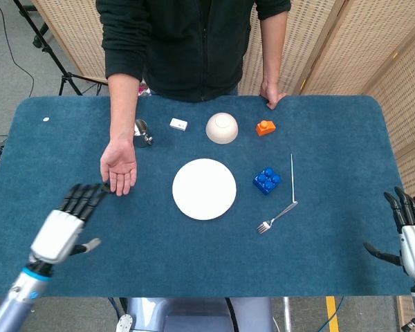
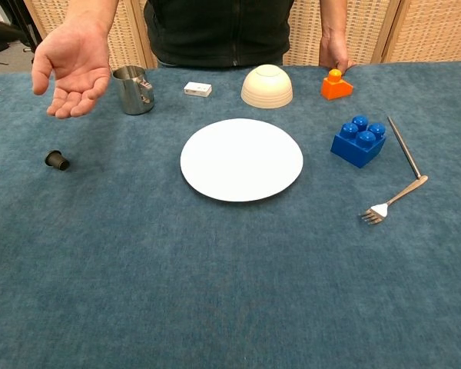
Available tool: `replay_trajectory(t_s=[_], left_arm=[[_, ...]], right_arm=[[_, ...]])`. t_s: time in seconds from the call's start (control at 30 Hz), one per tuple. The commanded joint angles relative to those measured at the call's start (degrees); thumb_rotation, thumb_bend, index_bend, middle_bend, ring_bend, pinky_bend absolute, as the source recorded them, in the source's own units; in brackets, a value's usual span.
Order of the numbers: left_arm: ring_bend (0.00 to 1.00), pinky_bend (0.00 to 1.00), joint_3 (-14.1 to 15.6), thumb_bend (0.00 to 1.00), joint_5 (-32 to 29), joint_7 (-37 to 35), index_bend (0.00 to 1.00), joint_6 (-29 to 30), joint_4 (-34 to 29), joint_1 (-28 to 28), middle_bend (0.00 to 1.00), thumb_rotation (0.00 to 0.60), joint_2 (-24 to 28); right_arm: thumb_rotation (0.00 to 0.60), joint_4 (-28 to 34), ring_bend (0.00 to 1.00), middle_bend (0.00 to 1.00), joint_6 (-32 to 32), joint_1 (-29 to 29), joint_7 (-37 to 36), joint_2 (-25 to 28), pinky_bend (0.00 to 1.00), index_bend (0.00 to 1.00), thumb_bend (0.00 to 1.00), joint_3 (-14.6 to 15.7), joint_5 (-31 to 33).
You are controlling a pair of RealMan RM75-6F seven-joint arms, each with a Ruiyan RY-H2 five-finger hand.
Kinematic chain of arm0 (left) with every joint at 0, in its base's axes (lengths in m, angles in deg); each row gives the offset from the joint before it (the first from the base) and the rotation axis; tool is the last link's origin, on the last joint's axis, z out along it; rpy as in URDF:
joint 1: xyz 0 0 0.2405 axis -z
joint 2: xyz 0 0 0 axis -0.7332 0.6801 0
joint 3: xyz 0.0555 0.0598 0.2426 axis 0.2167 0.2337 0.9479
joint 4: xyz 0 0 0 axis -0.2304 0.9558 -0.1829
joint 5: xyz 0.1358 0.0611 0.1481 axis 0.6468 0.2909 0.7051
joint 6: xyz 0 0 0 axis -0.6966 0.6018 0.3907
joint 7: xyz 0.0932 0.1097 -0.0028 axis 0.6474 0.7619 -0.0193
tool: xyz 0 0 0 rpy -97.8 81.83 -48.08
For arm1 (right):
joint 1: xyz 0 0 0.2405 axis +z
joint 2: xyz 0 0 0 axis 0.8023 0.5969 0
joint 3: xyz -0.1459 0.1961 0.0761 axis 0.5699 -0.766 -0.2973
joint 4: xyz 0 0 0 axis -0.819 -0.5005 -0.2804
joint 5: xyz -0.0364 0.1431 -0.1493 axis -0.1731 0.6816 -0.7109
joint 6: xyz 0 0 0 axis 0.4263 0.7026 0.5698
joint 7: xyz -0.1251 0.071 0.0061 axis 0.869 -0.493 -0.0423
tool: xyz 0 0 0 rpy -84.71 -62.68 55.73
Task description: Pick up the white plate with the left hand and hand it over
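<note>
The round white plate (image 1: 204, 189) lies flat at table centre, untouched. Left hand (image 1: 68, 221), fingers spread and empty, hovers well left of it. The person's upturned palm (image 1: 119, 166) is positioned to receive the plate. Right hand (image 1: 409, 228) is released, at the right edge.

A worktop (image 1: 194, 263) covered in dark blue felt-like cloth filled most of the scene, its corners rounded. Behind it stood folding screens (image 1: 318, 41) of pale perforated board in light wooden frames, running along the back and down the right side. The floor (image 1: 14, 69) to the left was grey, with a black tripod (image 1: 52, 55) standing on it and a thin black cable trailing across. A yellow strip (image 1: 330, 312) marked the floor below the worktop's near edge. Light was even and soft.
</note>
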Motion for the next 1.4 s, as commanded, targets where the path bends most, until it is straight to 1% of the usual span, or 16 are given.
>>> replay_trajectory(t_s=[0.03, 0.07, 0.1, 0.13, 0.2, 0.23, 0.33, 0.4, 0.67, 0.97, 1.1, 1.4], left_arm=[[0.00, 0.00, -2.36, 0.00, -0.82, 6.08, 0.00, -7.40, -2.58, 5.72, 0.00, 0.600, -4.46], [0.00, 0.00, -2.67, 0.00, -1.30, 6.77, 0.00, -8.58, -2.57, 6.54, 0.00, 0.600, -5.13], [0.00, 0.00, -3.37, 0.00, -2.59, 7.87, 0.00, -11.97, -2.21, 8.73, 0.00, 0.600, -7.13], [0.00, 0.00, -4.71, 0.00, -5.30, 9.75, 0.00, -14.71, -1.15, 10.56, 0.00, 0.600, -9.42], [0.00, 0.00, -6.24, 0.01, -9.65, 12.16, 0.00, -18.23, 1.18, 13.02, 0.00, 0.600, -13.27], [0.00, 0.00, -6.71, 0.04, -11.68, 12.27, 0.00, -19.66, 2.04, 13.92, 0.00, 0.600, -14.66], [0.00, 0.00, -8.23, 0.21, -16.91, 13.25, 0.02, -22.98, 5.99, 16.80, 0.00, 0.600, -18.57], [0.00, 0.00, -8.67, 0.23, -19.05, 13.35, 0.02, -23.99, 8.30, 18.11, 0.00, 0.600, -20.89], [0.00, 0.00, -9.61, 0.24, -22.94, 15.20, 0.03, -24.67, 17.79, 22.84, 0.00, 0.600, -28.98], [0.00, 0.00, -9.48, 0.24, -24.48, 15.56, 0.05, -24.47, 24.55, 25.78, 0.00, 0.600, -34.22], [0.00, 0.00, -9.41, 0.24, -24.46, 14.45, 0.05, -23.56, 28.77, 27.02, 0.00, 0.600, -37.18], [0.00, 0.00, -9.23, 0.24, -24.81, 12.53, 0.06, -23.12, 35.47, 29.12, 0.00, 0.600, -41.23]], right_arm=[[0.600, -0.08, 0.00, 0.00, -0.10, 0.05, -0.03, -0.01, 0.00, 0.00, 0.00, -0.06, 0.12], [0.600, -0.09, 0.00, 0.00, -0.14, 0.07, -0.06, -0.01, 0.00, 0.00, 0.00, -0.08, 0.16], [0.600, -0.15, 0.00, 0.00, -0.24, 0.10, -0.11, -0.01, 0.00, 0.00, 0.00, -0.14, 0.33], [0.600, -0.23, 0.00, 0.00, -0.34, 0.14, -0.13, -0.03, 0.00, 0.00, 0.00, -0.19, 0.46], [0.600, -0.32, 0.00, 0.00, -0.56, 0.20, -0.20, -0.04, 0.00, 0.00, 0.00, -0.24, 0.68], [0.600, -0.36, 0.00, 0.00, -0.64, 0.23, -0.21, -0.05, 0.00, 0.00, 0.00, -0.26, 0.78], [0.600, -0.54, 0.00, 0.00, -0.94, 0.34, -0.27, -0.09, 0.00, 0.00, 0.00, -0.37, 1.10], [0.600, -0.61, 0.00, 0.00, -1.10, 0.43, -0.34, -0.11, 0.00, 0.00, 0.00, -0.43, 1.24], [0.600, -1.10, 0.00, 0.00, -2.01, 0.73, -0.79, -0.15, 0.00, 0.00, 0.00, -0.69, 2.17], [0.600, -1.53, 0.00, 0.00, -2.70, 0.93, -1.17, -0.16, 0.00, 0.00, 0.00, -1.02, 3.16], [0.600, -1.80, 0.00, 0.00, -3.27, 1.13, -1.20, -0.26, 0.00, 0.00, 0.00, -1.18, 3.75], [0.600, -2.11, 0.00, 0.00, -3.84, 1.37, -0.93, -0.50, 0.00, 0.00, 0.00, -1.21, 4.14]])
